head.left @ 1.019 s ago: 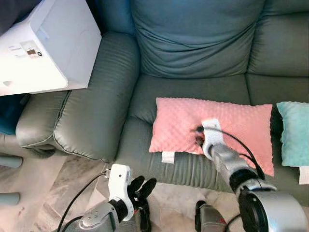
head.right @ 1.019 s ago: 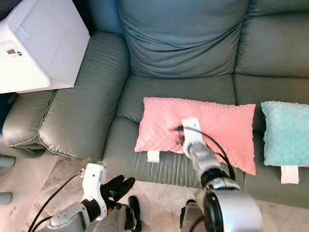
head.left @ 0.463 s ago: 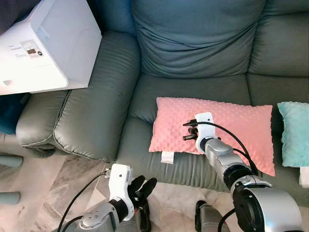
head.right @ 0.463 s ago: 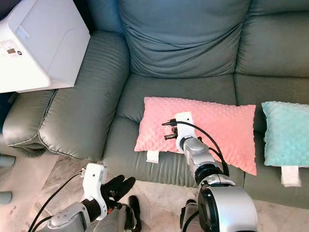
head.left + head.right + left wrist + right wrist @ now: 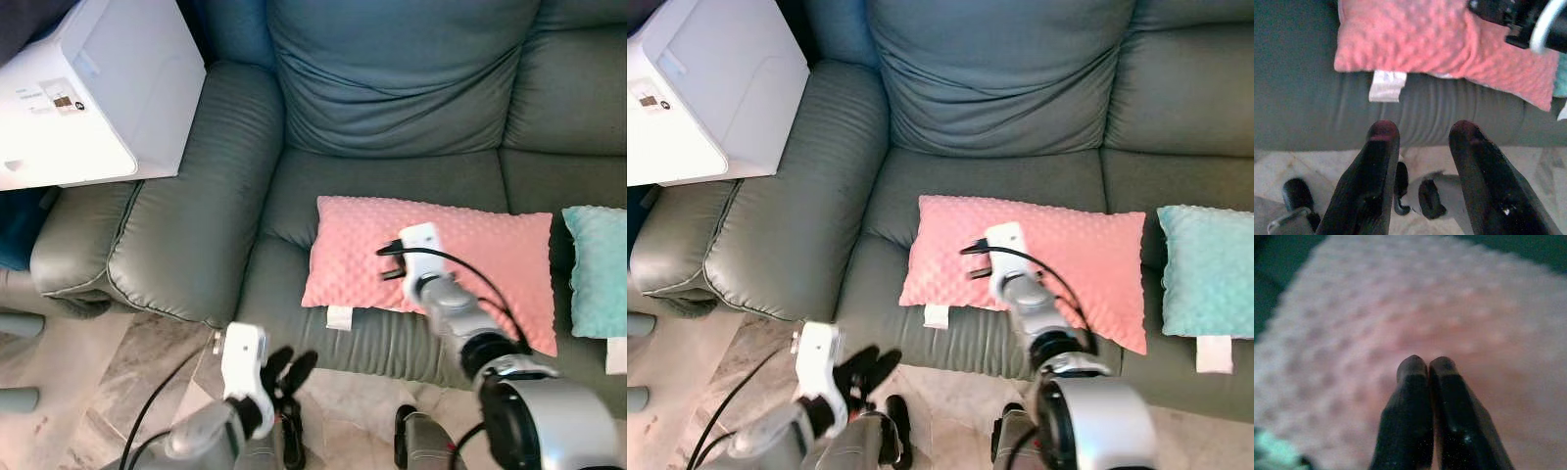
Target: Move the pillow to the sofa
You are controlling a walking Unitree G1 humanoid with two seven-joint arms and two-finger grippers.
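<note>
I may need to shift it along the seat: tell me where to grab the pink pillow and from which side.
Take the pink pillow at its near-left corner, by the white tag, coming from the sofa's front edge. That corner lies just short of the seat front, so fingers could probably close on it; the flat middle offers no edge.

Grey-green sofa [image 5: 392, 191] — pink dimpled pillow [image 5: 490, 255] lies flat on its seat cushion, just short of the front edge; teal pillow [image 5: 596, 269] just beside it, same seat.
</note>
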